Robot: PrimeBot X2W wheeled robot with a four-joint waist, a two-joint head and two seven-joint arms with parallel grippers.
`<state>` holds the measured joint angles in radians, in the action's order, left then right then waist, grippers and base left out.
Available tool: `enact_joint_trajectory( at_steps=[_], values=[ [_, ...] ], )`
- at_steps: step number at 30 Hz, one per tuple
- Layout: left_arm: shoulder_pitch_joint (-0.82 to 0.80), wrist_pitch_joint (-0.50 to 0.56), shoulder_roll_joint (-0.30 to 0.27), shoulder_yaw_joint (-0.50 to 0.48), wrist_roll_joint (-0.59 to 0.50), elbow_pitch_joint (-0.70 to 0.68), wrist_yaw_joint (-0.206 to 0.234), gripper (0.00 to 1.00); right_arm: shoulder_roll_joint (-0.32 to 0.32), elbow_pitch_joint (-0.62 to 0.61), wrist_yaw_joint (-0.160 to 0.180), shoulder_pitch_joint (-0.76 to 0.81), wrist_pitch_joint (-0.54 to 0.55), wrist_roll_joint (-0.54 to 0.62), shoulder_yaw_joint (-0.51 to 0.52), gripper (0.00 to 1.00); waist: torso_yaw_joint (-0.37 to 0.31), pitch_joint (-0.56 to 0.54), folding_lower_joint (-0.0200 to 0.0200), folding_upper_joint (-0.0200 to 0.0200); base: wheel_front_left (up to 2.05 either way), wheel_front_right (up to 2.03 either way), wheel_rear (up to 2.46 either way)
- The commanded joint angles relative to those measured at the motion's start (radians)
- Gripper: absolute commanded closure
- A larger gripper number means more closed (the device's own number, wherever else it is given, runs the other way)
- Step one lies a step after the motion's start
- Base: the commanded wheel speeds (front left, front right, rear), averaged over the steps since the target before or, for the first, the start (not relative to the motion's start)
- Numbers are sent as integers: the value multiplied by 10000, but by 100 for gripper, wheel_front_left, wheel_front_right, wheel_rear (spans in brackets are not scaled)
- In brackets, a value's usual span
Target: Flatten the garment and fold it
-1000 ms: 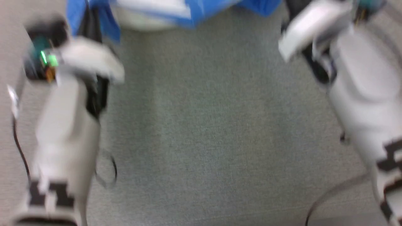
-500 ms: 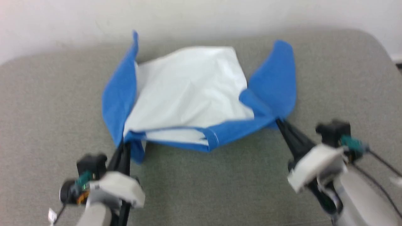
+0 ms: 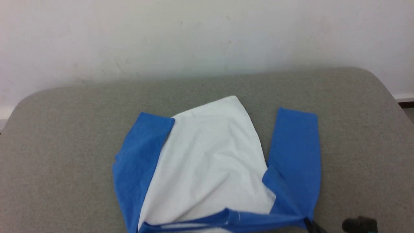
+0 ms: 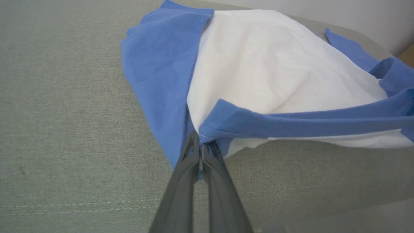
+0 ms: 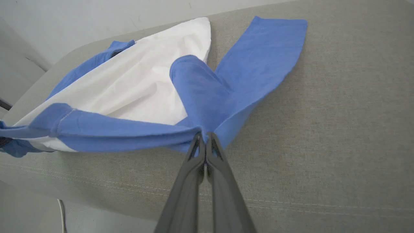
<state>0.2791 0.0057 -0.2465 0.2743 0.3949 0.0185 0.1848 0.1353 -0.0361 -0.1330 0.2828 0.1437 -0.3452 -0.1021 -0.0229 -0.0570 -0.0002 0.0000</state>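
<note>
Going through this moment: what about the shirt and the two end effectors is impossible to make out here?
- Head view: the garment's near edge, cut off by the frame's bottom.
- Left wrist view: how much cloth the left end effector pinches, hidden by its shut fingers; the far sleeve runs past the right edge.
- Right wrist view: the same for the right end effector; the blue band leaves the left edge.

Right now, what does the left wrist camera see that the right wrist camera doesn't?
Left wrist view: the left gripper shut on the garment at its blue edge, beside the left sleeve. Right wrist view: the right gripper shut on the opposite corner, with the right sleeve lying flat on the grey cushion. Both: the white body and the blue band running between the grips.
</note>
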Motion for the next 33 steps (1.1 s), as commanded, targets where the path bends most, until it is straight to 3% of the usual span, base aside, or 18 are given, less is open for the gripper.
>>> enact_joint_trajectory(
  at_steps=[1, 6, 10, 11, 12, 13, 14, 19, 25, 33],
  values=[
    [193, 74, -65, -11, 59, -57, 132, 100, -114, -97, 23, 249, 122, 175, 118, 100, 9, -45, 2, 0, 0, 0, 0],
    [447, 212, 77, 191, 235, 386, 58, 100, -342, 371, 23, 904, 496, 720, 214, 100, 75, 37, 2, 0, 0, 0, 0],
    [105, 9, 310, 380, 416, 1150, -293, 100, -469, 1130, 23, 743, 386, 736, 67, 100, 76, 133, 2, 0, 0, 0, 0],
    [-11, -67, 389, 420, 464, 1322, -382, 100, -496, 1313, 23, 656, 354, 706, 3, 95, 74, 148, 2, 0, 0, 0, 0],
    [-123, -115, 497, 439, 571, 1505, -477, 66, -523, 1459, 23, 560, 296, 647, -72, 73, 82, 156, 2, 0, 0, 0, 0],
    [-238, -146, 554, 476, 613, 1685, -556, 13, -544, 1582, 23, 474, 251, 599, -147, 28, 85, 151, 2, 0, 0, 0, 0],
    [-363, -250, 615, 487, 642, 1812, -622, 0, -556, 1665, 23, 401, 212, 552, -236, 0, 92, 144, 2, 0, 0, 0, 0],
    [-670, -869, 796, 417, 702, 2053, -726, 0, -518, 1353, 23, 192, -539, 392, -439, 0, 94, 31, 2, 0, 0, 0, 0],
    [-713, -1779, 770, 5, 744, 1347, -590, 0, -592, 249, 23, 210, -1617, 477, -123, 0, 83, -133, 2, 0, 0, 0, 0],
    [-1390, -1890, 401, -436, 740, 307, -517, 0, -785, -1051, 23, 57, -1818, 890, 237, 0, 39, -80, 2, 0, 0, 0, 0]
  ],
)
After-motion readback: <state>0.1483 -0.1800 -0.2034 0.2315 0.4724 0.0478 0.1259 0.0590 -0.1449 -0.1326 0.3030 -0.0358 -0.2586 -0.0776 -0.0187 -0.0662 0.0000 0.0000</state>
